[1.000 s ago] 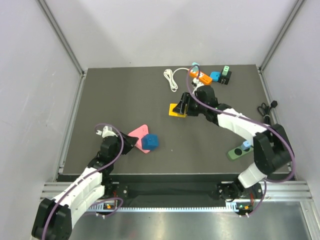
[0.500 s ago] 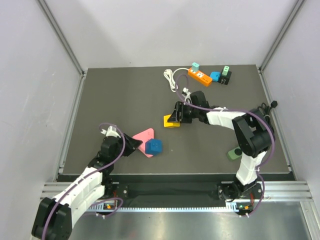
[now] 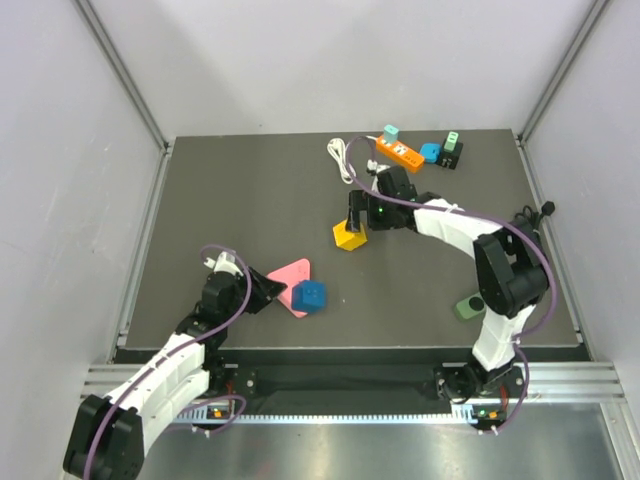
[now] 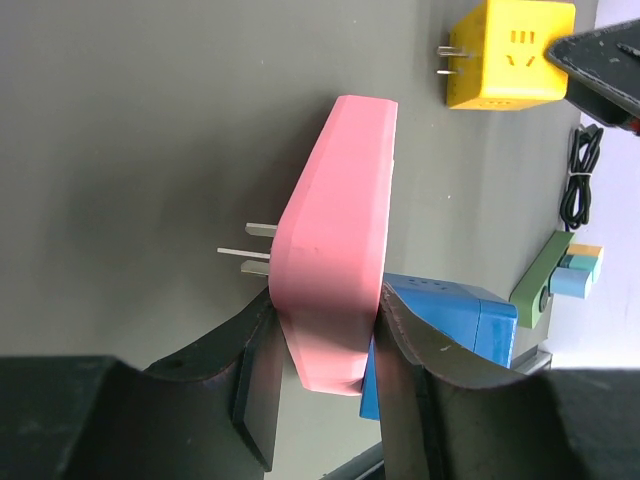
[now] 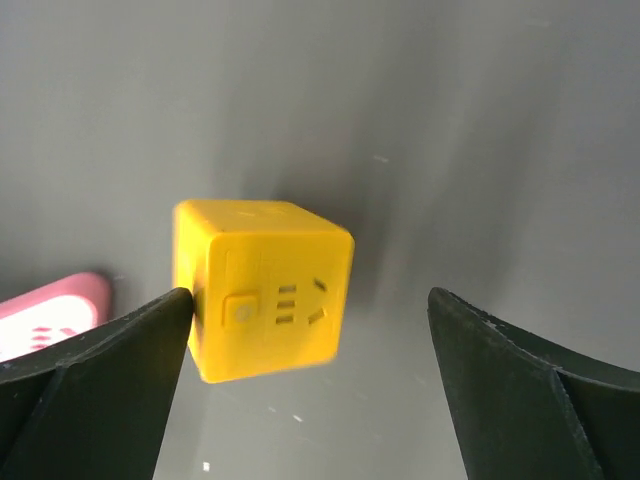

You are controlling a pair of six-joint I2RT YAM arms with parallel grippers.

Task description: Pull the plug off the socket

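Observation:
My left gripper point(image 4: 325, 312) is shut on the narrow end of a flat pink adapter point(image 4: 335, 235), whose metal prongs point away to one side. A blue cube socket point(image 4: 450, 322) sits against the adapter's other face. In the top view the pink adapter point(image 3: 290, 272) and blue cube point(image 3: 310, 294) lie just ahead of the left gripper point(image 3: 263, 290). A yellow cube plug point(image 5: 262, 290) is loose in the air above the mat between the fingers of my open right gripper point(image 5: 308, 305), touching neither clearly. From above, the yellow cube point(image 3: 348, 236) is just in front of the right gripper point(image 3: 357, 216).
At the back stand an orange power strip point(image 3: 400, 152) with a teal plug point(image 3: 390, 132), a small blue cube point(image 3: 430, 152), a black adapter point(image 3: 452, 152) and a coiled white cable point(image 3: 342, 158). A green piece point(image 3: 468, 306) and a black cable point(image 3: 530, 216) lie at the right.
The right gripper has opened and let go of the yellow cube, which is still above the mat. The left gripper, still on the pink adapter, has hardly moved.

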